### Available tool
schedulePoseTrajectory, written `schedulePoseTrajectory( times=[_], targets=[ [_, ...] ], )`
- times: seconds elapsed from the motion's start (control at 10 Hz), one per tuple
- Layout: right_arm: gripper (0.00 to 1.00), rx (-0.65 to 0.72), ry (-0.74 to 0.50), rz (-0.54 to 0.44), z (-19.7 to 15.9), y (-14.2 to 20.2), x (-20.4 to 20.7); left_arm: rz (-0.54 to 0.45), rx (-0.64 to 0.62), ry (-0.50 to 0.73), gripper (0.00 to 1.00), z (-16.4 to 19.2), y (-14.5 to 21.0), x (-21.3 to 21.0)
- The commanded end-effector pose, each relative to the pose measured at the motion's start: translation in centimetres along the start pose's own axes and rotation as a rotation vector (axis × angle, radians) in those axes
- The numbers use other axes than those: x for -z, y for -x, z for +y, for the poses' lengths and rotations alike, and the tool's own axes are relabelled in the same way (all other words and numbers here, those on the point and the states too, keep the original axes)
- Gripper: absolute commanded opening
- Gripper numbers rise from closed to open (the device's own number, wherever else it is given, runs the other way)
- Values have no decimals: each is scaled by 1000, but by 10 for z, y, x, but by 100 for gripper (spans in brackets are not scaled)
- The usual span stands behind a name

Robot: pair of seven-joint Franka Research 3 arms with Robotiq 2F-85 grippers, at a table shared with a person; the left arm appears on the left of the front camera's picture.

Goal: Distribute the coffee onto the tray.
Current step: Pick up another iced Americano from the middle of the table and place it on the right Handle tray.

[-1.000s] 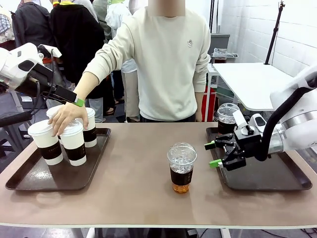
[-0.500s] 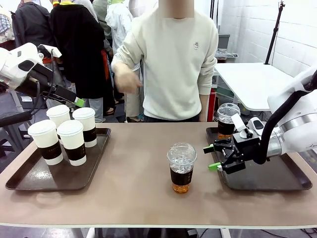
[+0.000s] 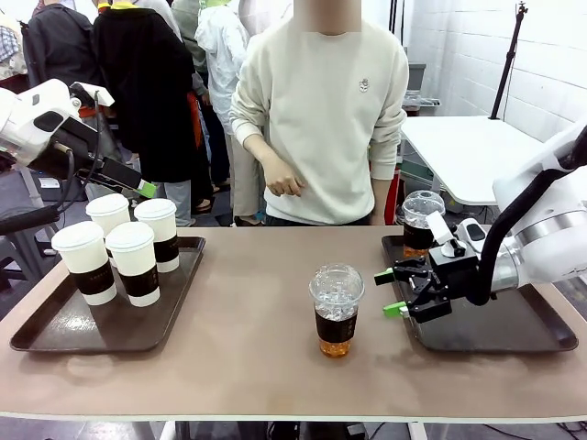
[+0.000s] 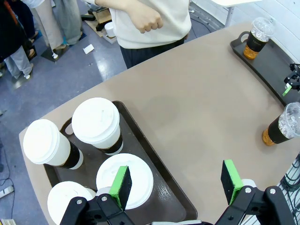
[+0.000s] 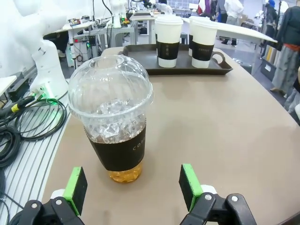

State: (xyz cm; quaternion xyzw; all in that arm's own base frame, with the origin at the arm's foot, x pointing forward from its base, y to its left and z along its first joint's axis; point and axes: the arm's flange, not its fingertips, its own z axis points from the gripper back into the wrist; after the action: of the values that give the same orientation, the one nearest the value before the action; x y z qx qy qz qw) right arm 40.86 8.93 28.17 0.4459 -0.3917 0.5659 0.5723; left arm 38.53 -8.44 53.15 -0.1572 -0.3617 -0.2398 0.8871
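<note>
- Right jaws: spread wide, holding nothing, level with the centre iced coffee cup (image 3: 337, 310) and just beside it, apart from it.
- Centre iced coffee cup: upright on the bare tabletop (image 3: 248, 357), between the two trays.
- Second iced coffee cup (image 3: 421, 222): upright at the far corner of the right tray (image 3: 523, 330).
- Four paper cups (image 3: 136, 261): upright, clustered on the left tray (image 3: 73, 325).
- Left jaws: spread, holding nothing, raised above the paper cups.
</note>
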Motion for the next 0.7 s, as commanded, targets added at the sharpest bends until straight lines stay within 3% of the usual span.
schedulePoseTrajectory(
  times=[0.0,0.6],
  targets=[
    [100,-19,10,-51,-3,7,19,-4,-9,8,100,2,1,1],
    [100,0,-26,-73,-7,27,50,-4,-9,8,100,2,1,1]
  ],
)
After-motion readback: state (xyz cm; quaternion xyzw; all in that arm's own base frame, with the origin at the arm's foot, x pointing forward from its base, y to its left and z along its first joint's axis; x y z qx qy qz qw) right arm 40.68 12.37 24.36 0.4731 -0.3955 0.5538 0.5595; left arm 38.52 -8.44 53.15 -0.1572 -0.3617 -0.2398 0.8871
